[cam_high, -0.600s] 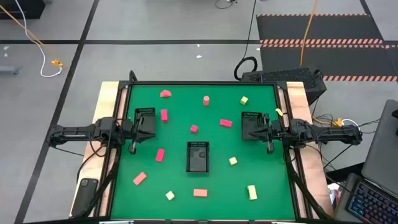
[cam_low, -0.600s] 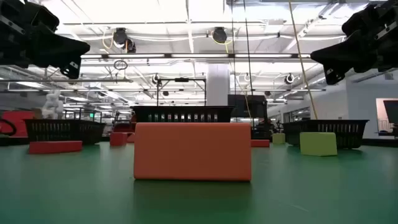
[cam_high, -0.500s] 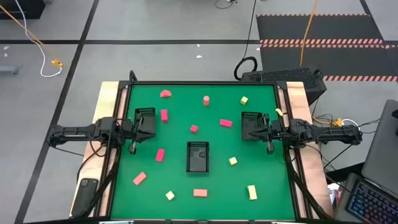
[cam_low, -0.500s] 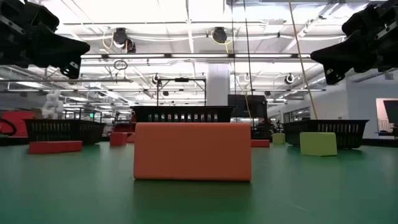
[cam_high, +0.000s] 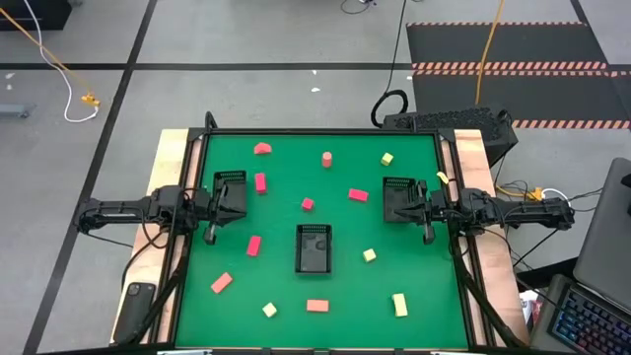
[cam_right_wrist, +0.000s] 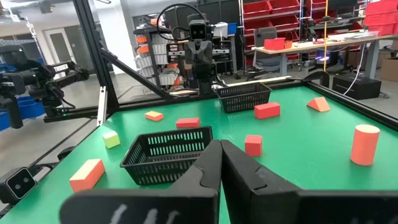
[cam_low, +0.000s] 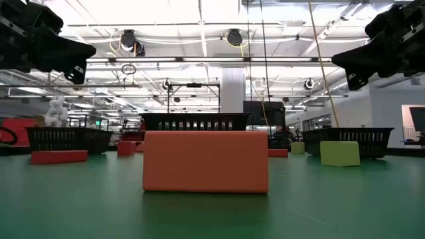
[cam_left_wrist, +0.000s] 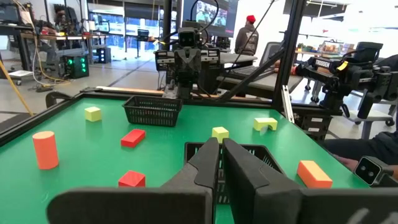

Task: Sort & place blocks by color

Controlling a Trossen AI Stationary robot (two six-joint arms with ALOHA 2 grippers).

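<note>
On the green mat [cam_high: 286, 296], the middle tray [cam_high: 314, 248], a black slotted-wall basket with its long axis toward the far edge, serves as landmark.

Blocks, placed from that tray, high view:
- Salmon-orange bar [cam_high: 316, 306], just on the near side; long axis crosswise. Low view shows its broad matte face [cam_low: 206, 161], square-cornered, lying flat.
- Pale yellow cube [cam_high: 269, 310], near-left, turned diagonal.
- Pale yellow bar [cam_high: 399, 305], near-right; long axis roughly toward the far edge.
- Small yellow cube [cam_high: 369, 255], right, close.
- Pink-red bar [cam_high: 253, 246], left; slightly tilted off the tray's axis.
- Salmon-red bar [cam_high: 221, 283], farther near-left, lying diagonal.
- Small pink-red cube [cam_high: 308, 204], just beyond the far end.
- Pink-red bar [cam_high: 358, 194], far-right; long axis nearly crosswise.
- Pink-red bar [cam_high: 260, 181], far-left; long axis toward the far edge.
- Salmon cylinder [cam_high: 326, 159], far side, standing upright; smooth round end up.
- Pink-red wedge-like piece [cam_high: 262, 149], far-left, near the mat's far edge.
- Yellow cube [cam_high: 387, 158], far-right, turned diagonal.

Two more black slotted trays: left tray [cam_high: 230, 189] and right tray [cam_high: 397, 198], well apart on either side of the middle tray.

Left gripper [cam_high: 211, 233] hangs above the mat by the left tray, fingers [cam_left_wrist: 205, 163] pressed nearly together, holding nothing. Right gripper [cam_high: 426, 235] hangs by the right tray, fingers [cam_right_wrist: 208, 163] closed tight, empty.
</note>
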